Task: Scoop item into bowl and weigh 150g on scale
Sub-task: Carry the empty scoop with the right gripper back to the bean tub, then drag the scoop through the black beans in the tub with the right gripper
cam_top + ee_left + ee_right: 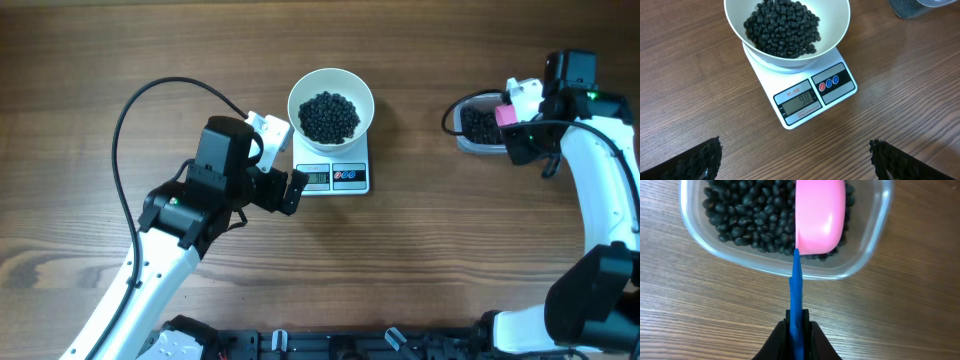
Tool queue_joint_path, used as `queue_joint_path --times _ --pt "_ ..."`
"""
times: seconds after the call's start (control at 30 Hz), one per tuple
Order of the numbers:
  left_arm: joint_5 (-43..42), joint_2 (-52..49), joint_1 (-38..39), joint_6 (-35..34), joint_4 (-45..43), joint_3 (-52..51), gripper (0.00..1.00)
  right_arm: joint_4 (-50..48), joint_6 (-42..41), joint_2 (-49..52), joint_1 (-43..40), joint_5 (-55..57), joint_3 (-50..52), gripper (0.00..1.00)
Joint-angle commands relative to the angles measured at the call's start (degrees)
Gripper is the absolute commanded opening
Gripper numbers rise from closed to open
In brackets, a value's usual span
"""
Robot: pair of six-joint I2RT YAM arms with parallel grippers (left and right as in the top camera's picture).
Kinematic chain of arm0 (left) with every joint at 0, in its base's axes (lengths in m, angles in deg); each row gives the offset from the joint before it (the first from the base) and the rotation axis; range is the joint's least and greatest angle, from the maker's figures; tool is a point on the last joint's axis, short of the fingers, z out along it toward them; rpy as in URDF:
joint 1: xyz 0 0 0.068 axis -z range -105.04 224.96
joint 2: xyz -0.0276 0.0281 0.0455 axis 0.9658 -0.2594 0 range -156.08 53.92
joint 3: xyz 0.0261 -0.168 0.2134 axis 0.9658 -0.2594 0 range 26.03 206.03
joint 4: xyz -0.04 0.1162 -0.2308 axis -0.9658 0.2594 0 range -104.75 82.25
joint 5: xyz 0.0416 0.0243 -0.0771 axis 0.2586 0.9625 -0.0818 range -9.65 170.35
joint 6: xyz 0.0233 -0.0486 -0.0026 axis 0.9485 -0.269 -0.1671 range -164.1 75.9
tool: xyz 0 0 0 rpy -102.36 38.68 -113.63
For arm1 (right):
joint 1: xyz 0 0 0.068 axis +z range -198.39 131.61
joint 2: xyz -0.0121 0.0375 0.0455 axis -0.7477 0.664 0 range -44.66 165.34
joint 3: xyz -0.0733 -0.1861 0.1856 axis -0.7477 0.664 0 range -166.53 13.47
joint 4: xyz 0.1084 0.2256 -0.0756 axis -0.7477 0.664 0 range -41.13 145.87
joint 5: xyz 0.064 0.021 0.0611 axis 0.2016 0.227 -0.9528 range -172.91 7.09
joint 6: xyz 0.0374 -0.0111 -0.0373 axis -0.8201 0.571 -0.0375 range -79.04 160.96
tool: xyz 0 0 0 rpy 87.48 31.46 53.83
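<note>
Beans (329, 116) fill bowl (297, 100) and tub (875, 245) — right hand (799, 326) pinches the scoop (821, 215), left hand (797, 160) spread.

Beneath me spreads a brown wood-grain table (420, 260). Its grain runs from nine to three o'clock. Light falls evenly.

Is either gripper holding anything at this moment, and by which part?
The right gripper holds the pink scoop by the end of its blue handle, scoop head over the clear tub. The left gripper is open and empty.
</note>
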Motion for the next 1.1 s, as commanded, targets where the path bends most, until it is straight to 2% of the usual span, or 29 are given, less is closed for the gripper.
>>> queue_joint_path --times 0.0,0.27,0.4,0.77,1.07 --pt "-0.9 -0.17 0.31 0.07 -0.15 -0.37 1.0 0.59 -2.03 2.78 -0.02 -6.27 -0.07 0.04" --pt "-0.92 -0.17 0.33 0.07 -0.17 -0.37 1.0 2.19 -4.9 4.07 -0.04 -14.99 -0.07 0.04" --pt "-0.9 -0.17 0.31 0.07 -0.17 -0.37 1.0 2.56 -7.85 4.07 -0.04 -15.52 -0.07 0.04" --pt "-0.92 -0.17 0.31 0.07 -0.17 -0.37 1.0 3.54 -7.78 3.63 -0.61 -17.75 -0.07 0.04" --pt "-0.92 -0.15 0.31 0.09 -0.15 -0.37 1.0 3.28 -7.17 3.41 -7.61 -32.41 -0.09 0.04"
